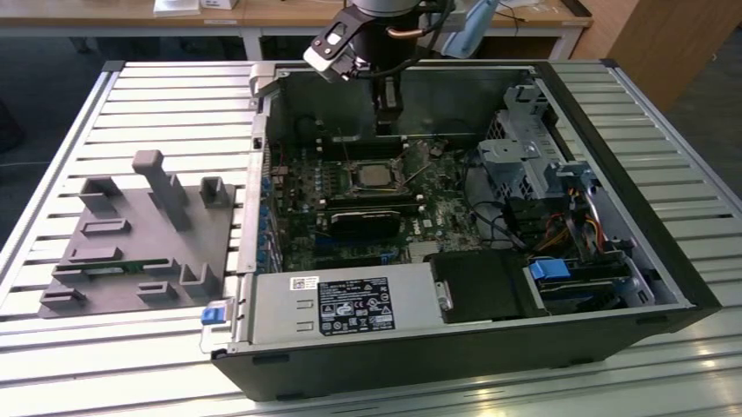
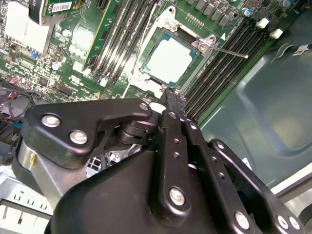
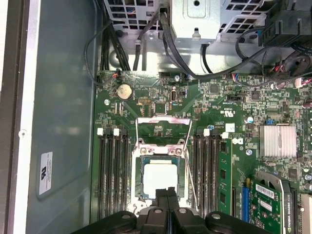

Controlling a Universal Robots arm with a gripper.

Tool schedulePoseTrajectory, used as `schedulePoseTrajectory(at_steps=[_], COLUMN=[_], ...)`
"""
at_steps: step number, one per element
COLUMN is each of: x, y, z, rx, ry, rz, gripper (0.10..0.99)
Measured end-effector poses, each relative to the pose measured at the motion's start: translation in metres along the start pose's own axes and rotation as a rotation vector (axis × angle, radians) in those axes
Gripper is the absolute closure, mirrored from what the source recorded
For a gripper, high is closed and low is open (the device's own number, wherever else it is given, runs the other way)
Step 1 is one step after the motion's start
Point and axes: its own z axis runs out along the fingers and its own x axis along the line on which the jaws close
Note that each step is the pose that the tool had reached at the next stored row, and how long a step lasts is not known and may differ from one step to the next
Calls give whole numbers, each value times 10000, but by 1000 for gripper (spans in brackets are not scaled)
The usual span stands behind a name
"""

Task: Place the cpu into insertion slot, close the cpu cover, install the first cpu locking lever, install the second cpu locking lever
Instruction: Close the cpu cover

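The cpu (image 3: 158,178) lies flat in the insertion slot (image 3: 138,178), its pale face up and the black rim showing all round it. In the exterior view the cpu (image 1: 374,176) sits mid-board inside the open case. The cpu cover (image 3: 163,127) looks swung back past the socket's far side. One thin locking lever (image 3: 193,175) runs unlatched along the socket's side; in the second wrist view the lever (image 2: 229,51) sticks out sideways. My gripper (image 3: 168,191) hangs shut and empty just above the chip's near edge. The gripper (image 2: 174,97) (image 1: 388,117) also shows in the other views.
Memory slots (image 3: 113,175) flank the socket. A finned heatsink (image 3: 278,140) and a green card (image 3: 265,204) lie to one side, and cables (image 3: 146,44) hang from the drive cage (image 1: 522,156). The power supply (image 1: 347,304) fills the case front. A grey fixture (image 1: 139,234) stands outside.
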Motion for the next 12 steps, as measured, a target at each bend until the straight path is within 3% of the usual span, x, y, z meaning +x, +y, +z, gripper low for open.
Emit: schedulePoseTrajectory(at_steps=[12], x=[-1], y=[66], z=[4], rx=[19], ry=[0], rz=[0], gripper=[980])
